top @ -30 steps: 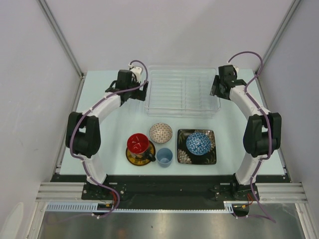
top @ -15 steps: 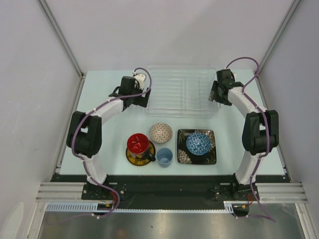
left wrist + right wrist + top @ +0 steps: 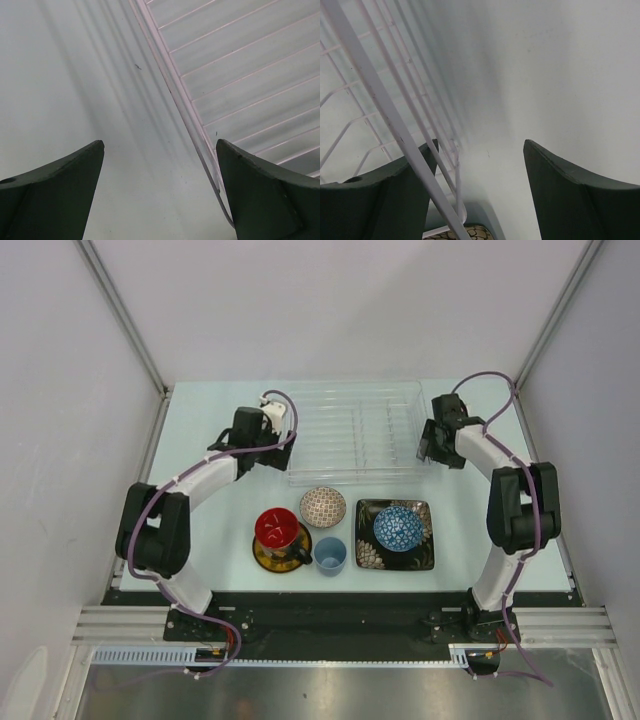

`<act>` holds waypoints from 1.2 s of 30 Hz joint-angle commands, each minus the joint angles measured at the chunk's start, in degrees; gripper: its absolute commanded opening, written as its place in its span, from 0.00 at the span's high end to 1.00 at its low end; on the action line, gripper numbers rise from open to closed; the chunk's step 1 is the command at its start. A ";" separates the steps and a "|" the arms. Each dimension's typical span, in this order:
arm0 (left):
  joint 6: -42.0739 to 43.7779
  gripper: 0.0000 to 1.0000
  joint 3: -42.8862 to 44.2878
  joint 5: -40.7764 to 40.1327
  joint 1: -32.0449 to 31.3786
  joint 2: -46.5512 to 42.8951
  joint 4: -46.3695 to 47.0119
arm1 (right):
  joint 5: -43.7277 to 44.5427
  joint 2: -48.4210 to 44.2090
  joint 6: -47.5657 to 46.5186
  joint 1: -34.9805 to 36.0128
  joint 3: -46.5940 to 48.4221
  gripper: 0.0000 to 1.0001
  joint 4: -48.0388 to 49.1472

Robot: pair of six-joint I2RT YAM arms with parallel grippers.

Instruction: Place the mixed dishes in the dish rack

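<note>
Table [image 3: 200, 455] carrying the clear dish rack [image 3: 355, 435] at far centre, slightly askew. Left claw [image 3: 160, 145] and right claw [image 3: 481, 142], both spread, straddle its side rims. Nearer: black floral square plate [image 3: 421, 550] under blue patterned bowl [image 3: 398, 528]; dark red-lined mug [image 3: 277, 528] on yellow-brown saucer [image 3: 262, 560]; small red-white patterned bowl [image 3: 322, 506]; light blue cup [image 3: 330, 555].

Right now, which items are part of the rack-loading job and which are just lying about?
Job: dish rack, small patterned bowl, blue bowl, black square plate, red-lined mug, saucer, light blue cup.
Lying about: no other loose item visible; just the table.
</note>
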 commanded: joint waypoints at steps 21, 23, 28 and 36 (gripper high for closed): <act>0.27 0.00 10.70 -1.67 0.18 -4.11 -9.30 | 1.50 -21.63 10.14 32.33 -5.29 0.12 2.60; 0.27 0.00 10.61 -1.67 0.18 -4.21 -9.65 | -0.88 -19.79 12.25 34.26 -6.08 0.16 4.53; 0.44 0.00 9.99 -1.67 0.18 -4.73 -9.39 | -1.50 -14.25 15.06 37.17 -7.22 0.18 7.96; 0.71 0.00 9.55 -1.67 0.18 -5.35 -9.39 | -1.86 -10.29 17.70 37.96 -9.24 0.21 13.33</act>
